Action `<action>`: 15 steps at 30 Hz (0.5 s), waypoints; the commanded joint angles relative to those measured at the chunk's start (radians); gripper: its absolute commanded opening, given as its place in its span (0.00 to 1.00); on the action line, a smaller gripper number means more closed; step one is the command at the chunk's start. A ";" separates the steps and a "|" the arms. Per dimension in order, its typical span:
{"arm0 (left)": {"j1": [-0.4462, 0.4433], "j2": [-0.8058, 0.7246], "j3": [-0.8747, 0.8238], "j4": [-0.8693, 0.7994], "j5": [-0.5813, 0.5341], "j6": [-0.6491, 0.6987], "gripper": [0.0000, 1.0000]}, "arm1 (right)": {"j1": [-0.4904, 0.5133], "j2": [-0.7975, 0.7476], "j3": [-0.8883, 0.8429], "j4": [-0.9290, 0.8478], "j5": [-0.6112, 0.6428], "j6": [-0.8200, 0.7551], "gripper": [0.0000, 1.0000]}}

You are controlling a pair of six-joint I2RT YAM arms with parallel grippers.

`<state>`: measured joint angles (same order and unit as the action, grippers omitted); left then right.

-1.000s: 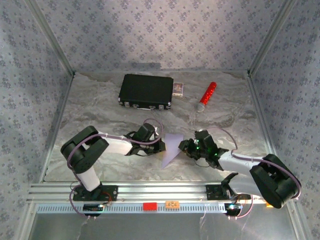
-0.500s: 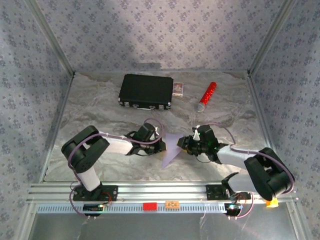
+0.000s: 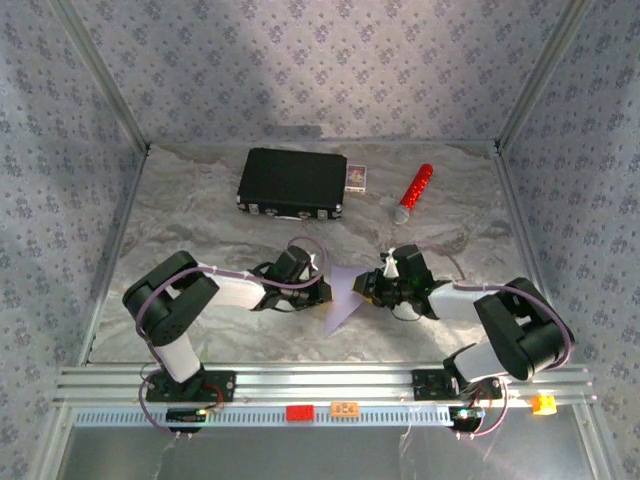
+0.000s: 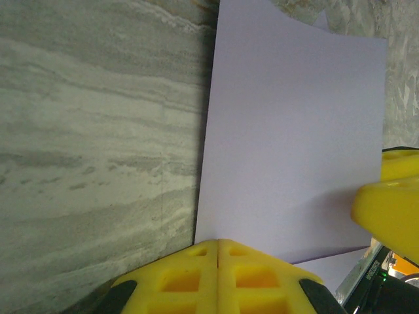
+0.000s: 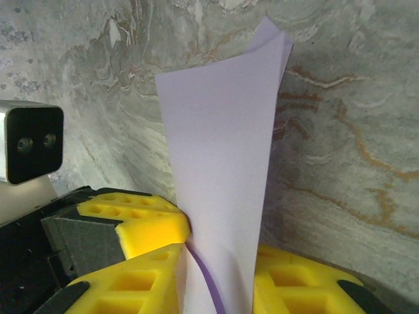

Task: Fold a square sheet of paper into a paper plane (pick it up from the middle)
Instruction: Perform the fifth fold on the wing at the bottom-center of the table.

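**Top view:** The square sheet of paper [image 3: 343, 300], pale lilac and showing a pointed outline, sits between the two arms near the middle of the marbled worktop [image 3: 200, 220]. The left gripper [image 3: 322, 292] is at its left edge and the right gripper [image 3: 366, 288] at its right. A black case [image 3: 293, 183], a small card box [image 3: 358, 177] and a red-and-silver cylinder [image 3: 413, 192] lie along the far side.

**Left wrist:** The left gripper's [image 4: 218, 243] jaws are clenched tight against each other at the sheet's [image 4: 294, 131] near corner. Whether the edge is nipped between them cannot be told. A yellow finger [image 4: 389, 209] of the other arm touches the sheet's right side.

**Right wrist:** The right gripper's [image 5: 216, 281] jaws stand open around the sheet [image 5: 222, 163], which rises from between them in a loose curl.

The paper looks feather-light, thin and limp, and is likely to sag, slip or take a stray crease under a hard pinch. A gentle hold near the fold line at its middle, with the worktop beneath for support, seems safest.
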<state>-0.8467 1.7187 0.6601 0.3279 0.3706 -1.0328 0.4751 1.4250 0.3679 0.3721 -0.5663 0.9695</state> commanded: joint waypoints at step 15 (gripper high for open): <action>-0.035 -0.182 0.038 -0.160 -0.106 0.202 0.33 | 0.012 -0.001 -0.025 0.105 0.109 0.186 0.04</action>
<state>-0.8619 1.6169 0.6605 0.2546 0.3313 -0.9401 0.4656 1.4456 0.3660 0.4210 -0.5411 1.0340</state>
